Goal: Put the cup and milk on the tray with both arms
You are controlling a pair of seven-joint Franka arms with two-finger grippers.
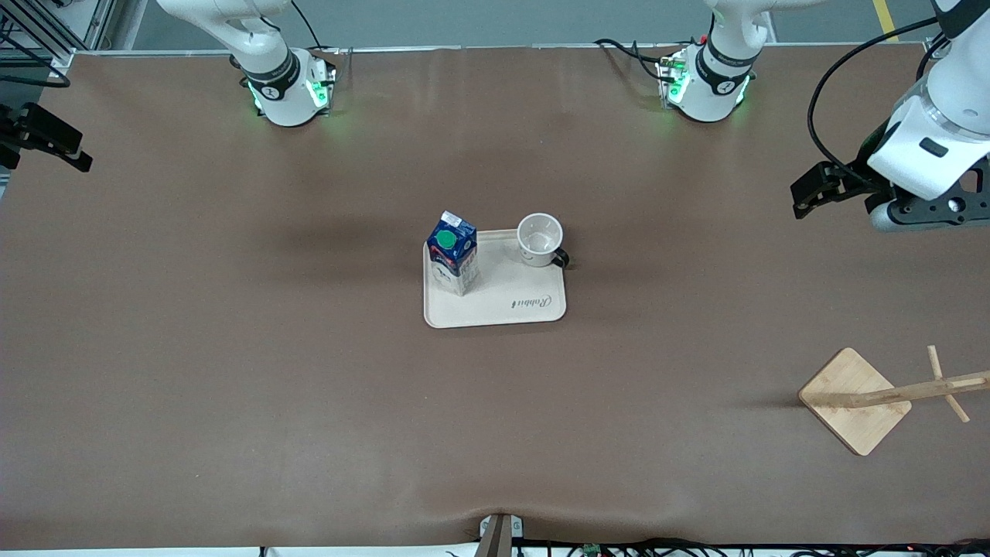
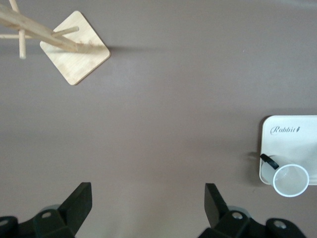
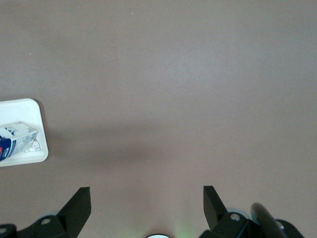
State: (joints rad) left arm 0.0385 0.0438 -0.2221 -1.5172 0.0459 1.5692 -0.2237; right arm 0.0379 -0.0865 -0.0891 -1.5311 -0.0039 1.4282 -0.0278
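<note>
The beige tray [image 1: 514, 302] lies mid-table. The blue milk carton [image 1: 452, 253] stands upright on it at the right arm's end. The white cup [image 1: 540, 240] stands upright on the tray's corner farthest from the front camera, at the left arm's end, with its black handle over the edge. My left gripper [image 1: 806, 193] hangs open and empty above the table at the left arm's end; in the left wrist view [image 2: 147, 198] it has the tray [image 2: 292, 144] and cup [image 2: 291, 180] off to one side. My right gripper [image 1: 66, 147] is open and empty at the right arm's end; the right wrist view [image 3: 146, 201] shows the tray [image 3: 20, 109] and milk [image 3: 17, 141].
A wooden stand with a square base [image 1: 855, 401] and an upright pegged pole is near the front camera at the left arm's end; it also shows in the left wrist view [image 2: 74, 47]. Cables run along the table's edges.
</note>
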